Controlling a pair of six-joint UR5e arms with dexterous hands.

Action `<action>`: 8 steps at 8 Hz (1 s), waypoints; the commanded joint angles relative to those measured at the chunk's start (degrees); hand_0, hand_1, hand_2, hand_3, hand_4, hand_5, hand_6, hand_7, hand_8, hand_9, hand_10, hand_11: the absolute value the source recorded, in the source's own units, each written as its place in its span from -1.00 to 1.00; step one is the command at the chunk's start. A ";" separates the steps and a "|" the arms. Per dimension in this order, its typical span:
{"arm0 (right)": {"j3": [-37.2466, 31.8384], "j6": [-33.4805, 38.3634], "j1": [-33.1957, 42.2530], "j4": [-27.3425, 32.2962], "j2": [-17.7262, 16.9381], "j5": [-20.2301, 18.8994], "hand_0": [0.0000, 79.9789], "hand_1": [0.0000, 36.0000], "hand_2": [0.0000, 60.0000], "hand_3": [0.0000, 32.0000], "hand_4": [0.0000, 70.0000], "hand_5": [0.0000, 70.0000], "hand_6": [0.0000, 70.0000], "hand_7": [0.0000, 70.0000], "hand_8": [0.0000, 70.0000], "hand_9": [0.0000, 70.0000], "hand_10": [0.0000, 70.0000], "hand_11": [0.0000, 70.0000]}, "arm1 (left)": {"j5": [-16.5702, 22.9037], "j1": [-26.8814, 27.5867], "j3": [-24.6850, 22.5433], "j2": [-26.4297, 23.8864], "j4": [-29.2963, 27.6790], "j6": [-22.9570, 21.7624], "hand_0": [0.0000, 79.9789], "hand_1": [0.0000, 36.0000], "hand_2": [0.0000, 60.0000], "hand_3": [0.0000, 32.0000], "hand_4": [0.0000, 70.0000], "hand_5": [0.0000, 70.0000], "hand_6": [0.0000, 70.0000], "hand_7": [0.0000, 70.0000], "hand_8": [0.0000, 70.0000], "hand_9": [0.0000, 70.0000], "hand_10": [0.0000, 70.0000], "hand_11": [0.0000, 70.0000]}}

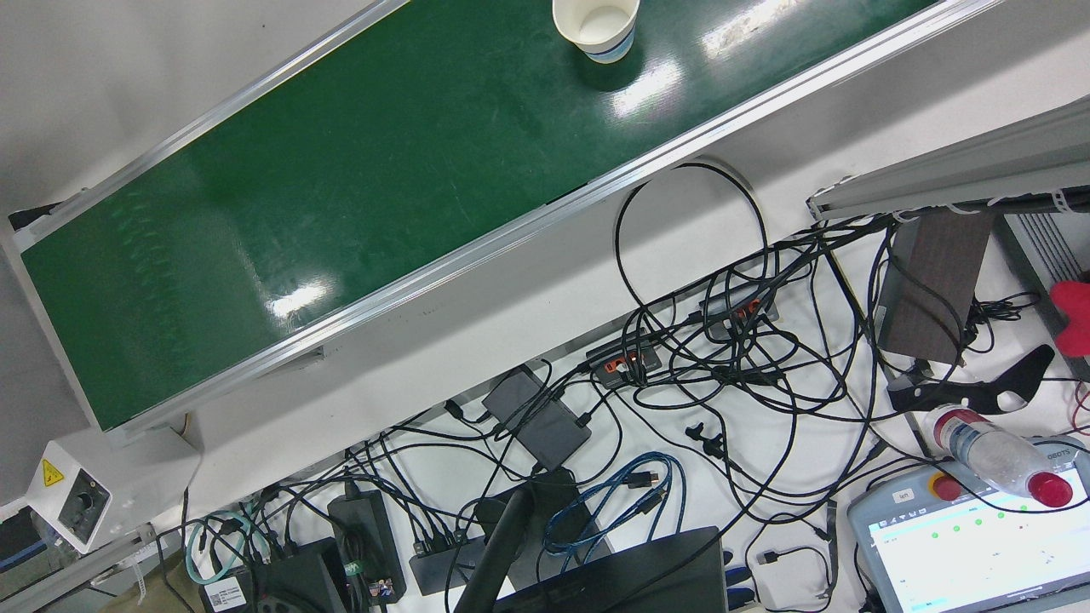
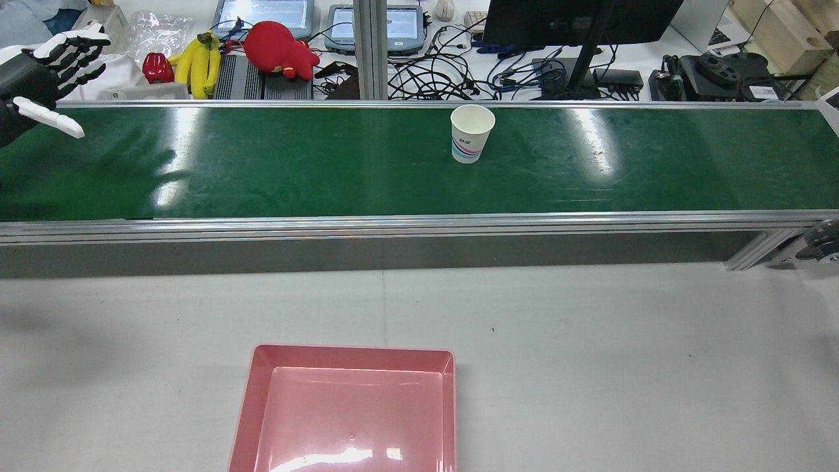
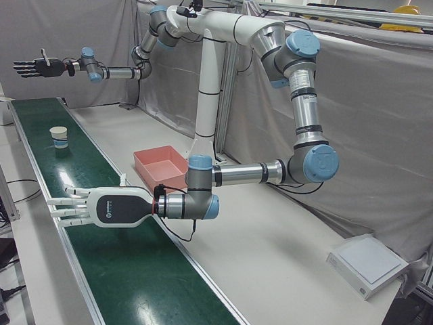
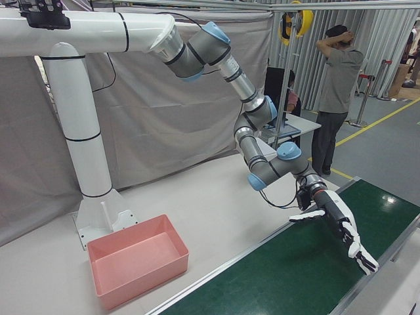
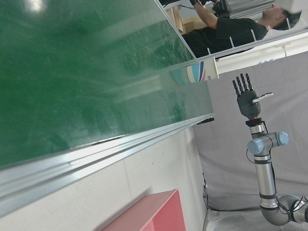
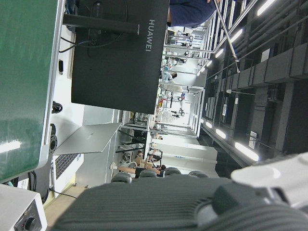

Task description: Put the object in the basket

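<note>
Nothing's done yet: we've both hands, left hand (image 2: 46,62) and right hand (image 3: 101,207), spread and holding nothing, paper cup (image 2: 471,133) on the conveyor belt (image 2: 328,164), pink basket (image 2: 262,393) unfilled.

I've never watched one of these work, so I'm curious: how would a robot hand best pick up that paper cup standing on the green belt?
Probably around its side wall, near the middle, coming in level from the side. The paper cup stands upright, mouth open, alone on the green belt, so its round wall is free all around. A gentle hold seems wise, since thin paper may crush. Both the left hand and right hand are open.
</note>
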 commanded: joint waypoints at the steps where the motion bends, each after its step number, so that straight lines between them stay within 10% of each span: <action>1: 0.00 -0.04 0.00 -0.09 0.00 0.00 -1.00 -1.00 -1.00 -1.00 -1.00 -1.00 -1.00 -1.00 -1.00 -1.00 -1.00 -1.00 | 0.00 0.07 -0.03 0.00 0.00 0.01 0.41 -0.22 -1.00 -0.62 -1.00 -0.13 -0.97 -1.00 -1.00 -1.00 -0.94 -0.85; 8: 0.00 0.05 0.00 0.00 0.00 0.00 -1.00 -1.00 -1.00 -1.00 -1.00 -1.00 -1.00 -1.00 -1.00 -1.00 -1.00 -1.00 | 0.09 -0.63 -0.29 0.00 0.00 -0.34 0.42 -0.21 -1.00 -0.61 -1.00 -0.10 -0.98 -1.00 -1.00 -1.00 -0.94 -0.85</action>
